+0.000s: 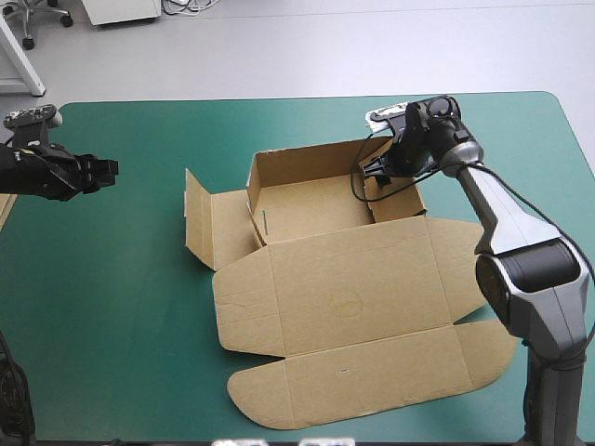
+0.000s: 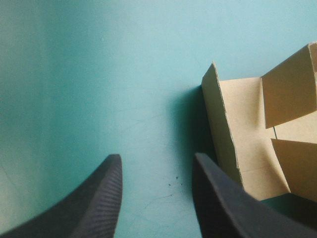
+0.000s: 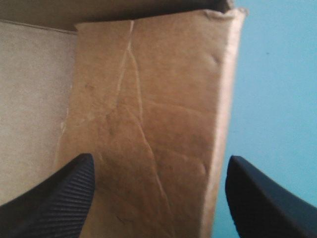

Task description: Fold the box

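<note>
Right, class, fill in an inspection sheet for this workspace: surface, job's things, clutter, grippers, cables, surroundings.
surface: table with a teal-green cover.
job's things: brown box, partly folded; far walls raised into an open tray, lid flat toward the near edge, left side panel not yet tucked.
clutter: strip of more board at the table's left edge.
grippers: left gripper open, over bare cover left of the box; right gripper open, straddling the tray's right wall.
cables: black one along the right arm, looping at its gripper; more on the floor beyond the table.
surroundings: pale floor beyond the far edge.
</note>
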`<action>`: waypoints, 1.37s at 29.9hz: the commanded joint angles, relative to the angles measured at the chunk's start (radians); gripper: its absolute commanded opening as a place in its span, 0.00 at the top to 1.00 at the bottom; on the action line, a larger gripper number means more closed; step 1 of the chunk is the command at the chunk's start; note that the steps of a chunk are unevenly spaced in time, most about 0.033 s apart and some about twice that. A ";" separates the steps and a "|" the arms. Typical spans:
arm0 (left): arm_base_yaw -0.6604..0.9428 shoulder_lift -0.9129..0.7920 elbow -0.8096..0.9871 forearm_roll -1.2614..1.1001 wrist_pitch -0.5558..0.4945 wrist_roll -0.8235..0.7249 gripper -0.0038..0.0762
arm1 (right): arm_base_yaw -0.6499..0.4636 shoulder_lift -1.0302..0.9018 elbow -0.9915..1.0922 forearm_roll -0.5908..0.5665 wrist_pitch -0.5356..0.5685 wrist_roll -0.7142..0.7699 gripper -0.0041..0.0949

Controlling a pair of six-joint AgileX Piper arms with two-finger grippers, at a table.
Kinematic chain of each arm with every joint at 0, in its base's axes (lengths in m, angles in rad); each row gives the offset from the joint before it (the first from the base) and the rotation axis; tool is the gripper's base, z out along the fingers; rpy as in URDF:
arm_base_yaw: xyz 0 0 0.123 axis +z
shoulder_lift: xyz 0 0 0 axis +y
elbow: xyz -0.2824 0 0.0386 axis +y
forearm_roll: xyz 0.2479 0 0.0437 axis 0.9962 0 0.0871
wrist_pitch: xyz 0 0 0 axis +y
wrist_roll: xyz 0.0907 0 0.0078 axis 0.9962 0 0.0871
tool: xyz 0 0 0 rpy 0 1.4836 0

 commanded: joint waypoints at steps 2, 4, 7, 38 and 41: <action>0.000 -0.038 -0.024 -0.039 -0.034 -0.006 0.54 | -0.002 -0.025 -0.036 0.031 -0.033 -0.011 0.41; 0.000 -0.038 -0.024 -0.039 -0.037 -0.006 0.54 | -0.002 -0.019 -0.036 0.031 -0.036 -0.011 0.54; 0.000 -0.038 -0.024 -0.039 -0.039 -0.006 0.54 | -0.002 -0.017 -0.036 0.031 -0.051 -0.011 0.83; 0.016 -0.022 0.111 -0.061 -0.269 0.055 0.96 | -0.122 -0.269 -0.437 0.234 0.121 -0.005 0.98; 0.016 0.008 0.145 -0.178 -0.307 0.157 0.96 | -0.122 -0.300 -0.437 0.247 0.121 -0.009 0.98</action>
